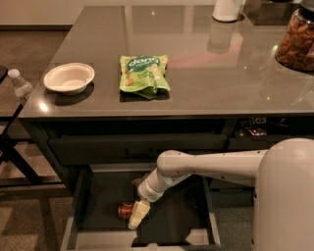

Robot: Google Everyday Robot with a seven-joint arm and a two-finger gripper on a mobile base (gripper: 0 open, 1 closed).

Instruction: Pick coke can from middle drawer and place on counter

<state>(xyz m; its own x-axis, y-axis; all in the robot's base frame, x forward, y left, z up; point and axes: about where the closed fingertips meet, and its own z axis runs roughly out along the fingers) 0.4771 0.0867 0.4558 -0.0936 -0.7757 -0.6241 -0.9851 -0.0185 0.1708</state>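
The coke can (pixel 125 210) lies on its side in the open middle drawer (pixel 96 196), left of centre; only its left end shows. My gripper (pixel 137 215) reaches down into the drawer at the can's right end, its pale fingers (pixel 139 213) over the can. The white arm (pixel 206 166) comes in from the right. The counter (pixel 211 83) lies above, glossy and dark.
On the counter are a white bowl (pixel 69 78) at the left, a green snack bag (pixel 143 74) in the middle, a jar of nuts (pixel 297 43) at the right and a white container (pixel 227 10) at the back. A closed drawer front (pixel 137 147) sits above the open drawer. A plastic bottle (pixel 20 86) stands at the far left.
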